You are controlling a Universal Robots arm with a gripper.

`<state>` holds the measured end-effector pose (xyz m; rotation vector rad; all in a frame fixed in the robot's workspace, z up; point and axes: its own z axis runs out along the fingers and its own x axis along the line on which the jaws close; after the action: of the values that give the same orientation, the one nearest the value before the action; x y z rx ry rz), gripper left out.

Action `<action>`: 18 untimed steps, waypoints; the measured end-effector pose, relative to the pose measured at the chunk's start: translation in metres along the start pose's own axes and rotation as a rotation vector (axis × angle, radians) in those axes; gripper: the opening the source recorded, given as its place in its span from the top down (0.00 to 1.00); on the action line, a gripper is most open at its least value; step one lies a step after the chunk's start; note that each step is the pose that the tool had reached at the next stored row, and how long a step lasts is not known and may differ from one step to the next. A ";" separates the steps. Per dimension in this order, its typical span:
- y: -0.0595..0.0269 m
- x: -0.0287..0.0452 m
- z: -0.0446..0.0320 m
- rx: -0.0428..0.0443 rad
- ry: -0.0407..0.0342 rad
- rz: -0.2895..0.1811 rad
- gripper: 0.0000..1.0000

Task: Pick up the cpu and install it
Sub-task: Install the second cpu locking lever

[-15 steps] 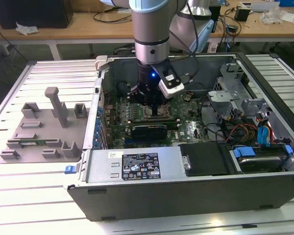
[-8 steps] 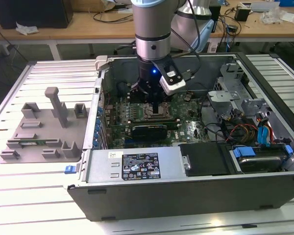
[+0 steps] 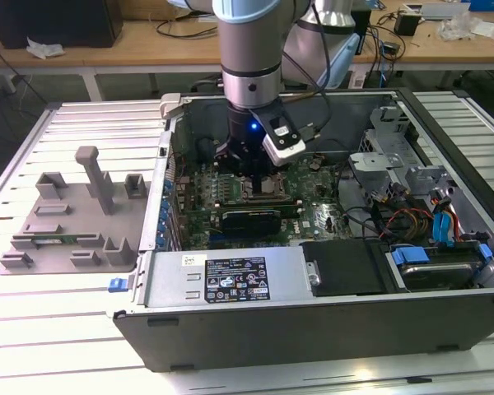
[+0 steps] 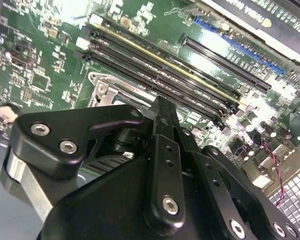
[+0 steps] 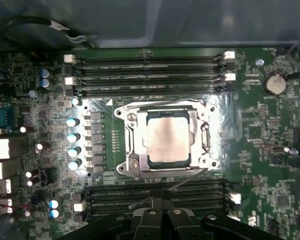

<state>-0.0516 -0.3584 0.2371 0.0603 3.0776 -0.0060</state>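
Already seated: the cpu (image 5: 168, 138) lies flat inside the socket frame (image 5: 166, 141) on the motherboard (image 5: 260, 125), with the gripper (image 3: 249, 161) poised just above it.

Nearest the lens in the first wrist view, the black finger linkage (image 5: 162, 220) hangs over the memory slots (image 5: 155, 192); the fingers are closed, with nothing held between them. Beyond lies the chip, its silver top framed squarely by the metal socket frame, which suggests it has been placed and awaits clamping. Farther off run more memory slots (image 5: 147, 75) and a coin cell (image 5: 273, 84). Seen from the exterior view, the arm reaches down into the open computer case (image 3: 313, 329), beside a grey parts fixture (image 3: 74, 218). White labels (image 3: 225, 280) sit on the power supply; I leave their print unread.
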 end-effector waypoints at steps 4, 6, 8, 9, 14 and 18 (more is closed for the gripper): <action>0.0000 -0.0004 0.0024 -0.0041 0.0128 -0.012 0.89; 0.0001 -0.0008 0.0043 -0.0041 0.0252 -0.016 0.89; 0.0000 -0.0006 0.0068 -0.0045 0.0367 -0.020 0.89; 0.0000 -0.0005 0.0079 -0.0048 0.0410 -0.021 0.89; -0.0023 0.0008 0.0174 -0.0109 0.0593 -0.023 0.89; -0.0046 0.0075 0.0193 -0.0397 0.0603 -0.025 0.89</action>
<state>-0.0580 -0.3628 0.2173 0.0199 3.1371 0.0566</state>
